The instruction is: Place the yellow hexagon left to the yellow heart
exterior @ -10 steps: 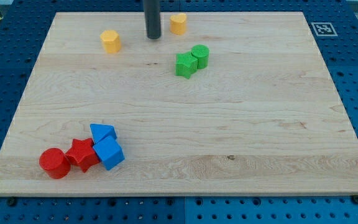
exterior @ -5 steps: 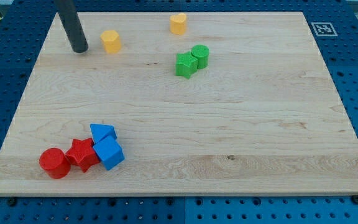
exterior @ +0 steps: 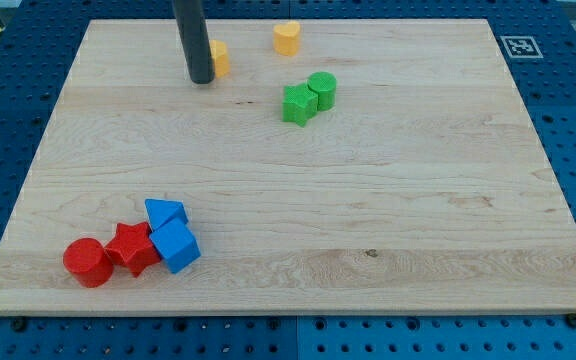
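The yellow hexagon [exterior: 219,58] lies near the view's top, partly hidden behind my rod. My tip [exterior: 201,79] touches the hexagon's left side. The yellow heart [exterior: 287,38] sits to the hexagon's right, close to the board's top edge, with a gap between the two.
A green star-like block [exterior: 297,103] and a green cylinder [exterior: 322,90] touch each other right of centre. At the bottom left a red cylinder [exterior: 87,262], a red star [exterior: 132,248], a blue triangle [exterior: 164,213] and a blue cube [exterior: 175,247] cluster together. The wooden board [exterior: 368,200] lies on a blue pegboard.
My tip swung left past the hexagon, then came back right against its left side. The hexagon has slid right, toward the heart. The other blocks have not moved.
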